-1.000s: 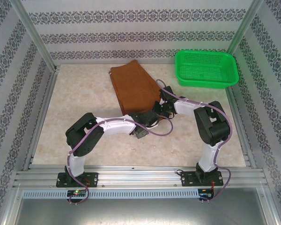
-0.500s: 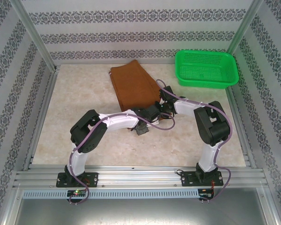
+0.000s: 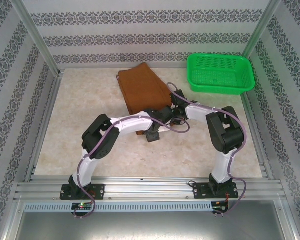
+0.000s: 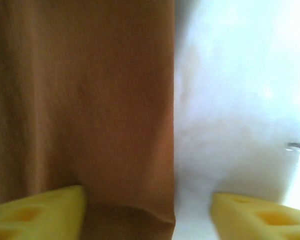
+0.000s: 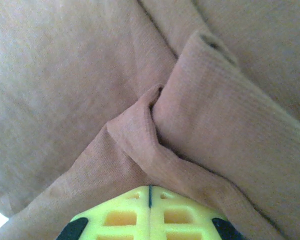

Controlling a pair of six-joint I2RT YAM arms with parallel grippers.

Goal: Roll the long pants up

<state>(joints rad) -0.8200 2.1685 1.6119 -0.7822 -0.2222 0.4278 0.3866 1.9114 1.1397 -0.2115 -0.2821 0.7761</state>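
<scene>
The long pants (image 3: 141, 91) lie folded as a rust-brown strip running from the back of the table toward the middle. At their near end, under the arms, the cloth is bunched up. My left gripper (image 3: 152, 134) hovers low over that near end. In the left wrist view its yellow fingers (image 4: 37, 214) stand wide apart, open, astride the right edge of the pants (image 4: 90, 110), with bare table on the right. My right gripper (image 3: 174, 109) is at the right edge of the pants. Its pads (image 5: 125, 215) are shut together, tips against a raised fold of the pants (image 5: 140, 130).
A green basket (image 3: 220, 73) stands at the back right corner. Patterned walls and metal posts (image 3: 37, 37) close in the table. The pale marble tabletop (image 3: 85, 110) lies open to the left of the pants. The arms' purple cables hang near the grippers.
The left gripper's jaws have opened wide. The left arm has swung right and slightly forward over the near end of the pants. The right arm has stayed put.
</scene>
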